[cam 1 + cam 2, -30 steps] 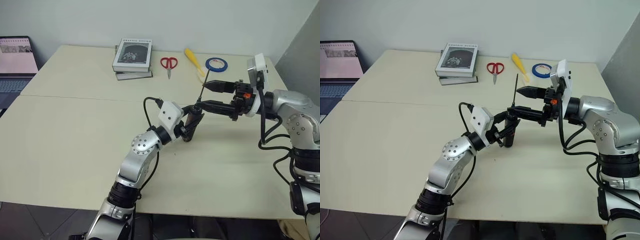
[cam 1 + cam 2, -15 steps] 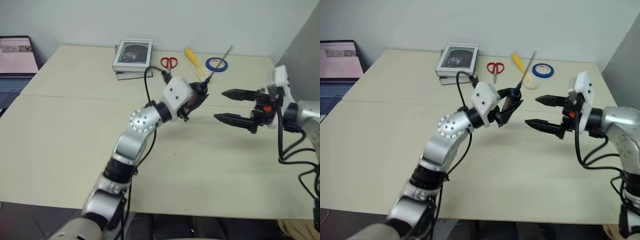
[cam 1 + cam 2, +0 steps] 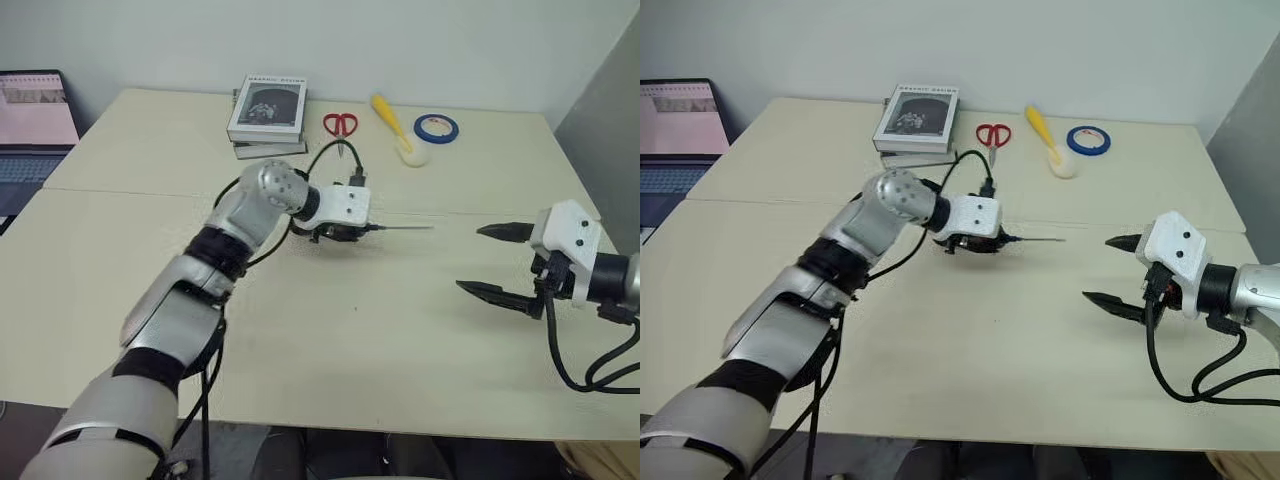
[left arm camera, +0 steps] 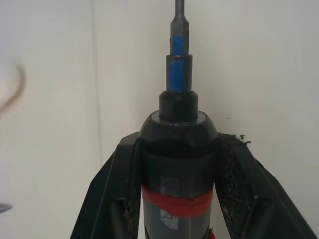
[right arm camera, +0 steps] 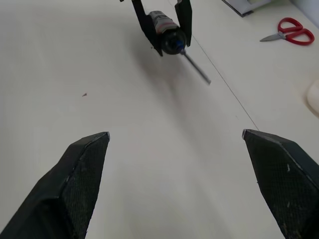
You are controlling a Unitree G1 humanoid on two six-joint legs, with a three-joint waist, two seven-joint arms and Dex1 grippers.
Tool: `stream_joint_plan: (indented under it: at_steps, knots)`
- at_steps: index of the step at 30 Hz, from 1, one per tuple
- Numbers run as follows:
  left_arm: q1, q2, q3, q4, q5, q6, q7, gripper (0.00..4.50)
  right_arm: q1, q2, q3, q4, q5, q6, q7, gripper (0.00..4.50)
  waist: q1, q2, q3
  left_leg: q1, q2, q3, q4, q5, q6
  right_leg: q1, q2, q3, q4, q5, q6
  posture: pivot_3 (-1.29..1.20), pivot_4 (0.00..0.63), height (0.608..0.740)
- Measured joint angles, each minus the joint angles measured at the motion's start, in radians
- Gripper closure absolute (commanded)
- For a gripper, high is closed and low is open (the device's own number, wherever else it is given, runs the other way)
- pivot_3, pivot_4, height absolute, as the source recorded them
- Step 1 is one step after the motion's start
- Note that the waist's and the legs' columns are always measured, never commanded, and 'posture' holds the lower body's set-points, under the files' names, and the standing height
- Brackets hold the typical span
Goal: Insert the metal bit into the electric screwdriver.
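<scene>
Out over the middle of the tabletop (image 3: 330,330), the left gripper (image 4: 174,169) is clamped on the electric screwdriver (image 4: 177,164), its two black fingers pressed against the black body just above the red band. The metal bit (image 3: 400,227) sticks out of the blue tip, lying nearly level and pointing toward the right edge; it looks seated, though how deep is hard to judge. The right gripper (image 3: 495,260) hangs near the right edge, its fingers spread wide apart with nothing between them.
</scene>
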Motion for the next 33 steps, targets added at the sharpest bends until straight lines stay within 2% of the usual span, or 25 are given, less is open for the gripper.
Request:
stream_joint_plan:
  at_steps: [9, 11, 15, 16, 17, 20, 22, 25, 29, 33]
  knots:
    - [-0.057, -0.117, -0.028, 0.228, 0.115, -0.095, -0.002, 2.85, -0.005, 0.006, 0.005, -0.068, 0.084, 0.074, -0.04, 0.0, -0.004, 0.0, 0.0, 0.001, 0.0, 0.0, 0.0, 0.0, 0.0, 0.0, 0.0, 0.001, 0.001, 0.0, 0.0, 0.0, 0.15, 0.74]
    - [-0.058, -0.14, -0.03, 0.259, 0.131, -0.095, 0.009, 2.15, -0.004, 0.014, 0.01, -0.079, 0.091, 0.076, -0.046, 0.0, -0.003, 0.0, 0.0, 0.001, 0.0, 0.0, 0.001, 0.0, 0.0, 0.001, 0.0, 0.001, 0.001, 0.0, 0.0, 0.0, 0.15, 0.74]
    - [-0.064, -0.158, -0.009, 0.29, 0.13, -0.095, 0.012, 1.33, 0.006, 0.014, 0.011, -0.08, 0.091, 0.075, -0.058, 0.0, -0.003, 0.0, 0.0, 0.001, 0.0, 0.0, 0.001, 0.0, 0.0, 0.001, 0.0, 0.001, 0.001, 0.0, 0.0, 0.0, 0.15, 0.74]
    - [-0.064, -0.159, -0.002, 0.293, 0.13, -0.095, 0.009, 0.95, 0.009, 0.014, 0.011, -0.08, 0.091, 0.074, -0.058, 0.0, -0.003, 0.0, 0.0, 0.001, 0.0, 0.0, 0.001, 0.0, 0.0, 0.001, 0.0, 0.001, 0.002, 0.0, 0.0, 0.0, 0.15, 0.74]
    - [-0.064, -0.159, 0.0, 0.293, 0.13, -0.095, 0.005, 0.86, 0.01, 0.014, 0.011, -0.08, 0.091, 0.074, -0.058, 0.0, -0.003, 0.0, 0.0, 0.001, 0.0, 0.0, 0.001, 0.0, 0.0, 0.001, 0.0, 0.001, 0.002, 0.0, 0.0, 0.0, 0.15, 0.74]
    - [-0.064, -0.157, 0.014, 0.292, 0.123, -0.09, -0.017, 0.13, 0.01, 0.015, 0.019, -0.076, 0.089, 0.069, -0.058, 0.0, -0.003, 0.0, 0.0, 0.002, 0.0, 0.0, 0.001, 0.0, 0.0, 0.001, 0.0, 0.001, 0.003, 0.0, 0.0, 0.0, 0.15, 0.74]
    - [-0.062, -0.154, 0.026, 0.29, 0.113, -0.079, -0.033, 0.04, 0.01, 0.016, 0.025, -0.069, 0.087, 0.062, -0.057, 0.0, -0.003, 0.0, 0.0, 0.002, 0.0, 0.0, 0.001, 0.0, 0.0, 0.001, 0.0, 0.001, 0.003, 0.0, 0.0, 0.0, 0.15, 0.74]
    - [-0.053, -0.118, 0.098, 0.226, 0.052, -0.018, -0.053, 0.04, 0.007, 0.018, 0.049, -0.043, 0.083, 0.037, -0.048, 0.0, -0.006, 0.0, 0.0, 0.002, 0.0, 0.0, 0.001, 0.0, 0.0, 0.0, 0.0, 0.001, 0.005, 0.0, 0.0, 0.0, 0.15, 0.74]
    - [-0.029, 0.018, 0.243, 0.016, -0.05, 0.112, -0.065, 0.04, 0.005, 0.021, 0.062, 0.014, 0.045, -0.038, -0.021, 0.0, -0.01, 0.0, 0.0, 0.004, 0.0, 0.0, 0.001, 0.0, 0.0, -0.001, 0.0, 0.001, 0.01, 0.0, 0.0, 0.0, 0.15, 0.74]
    - [0.068, 0.127, 0.299, -0.161, -0.095, 0.231, -0.095, 0.04, 0.013, 0.031, 0.069, 0.045, 0.016, -0.096, -0.002, 0.0, -0.008, 0.0, 0.0, 0.007, 0.0, 0.0, 0.001, 0.0, 0.0, -0.001, 0.0, 0.001, 0.016, -0.003, 0.001, 0.0, 0.15, 0.74]
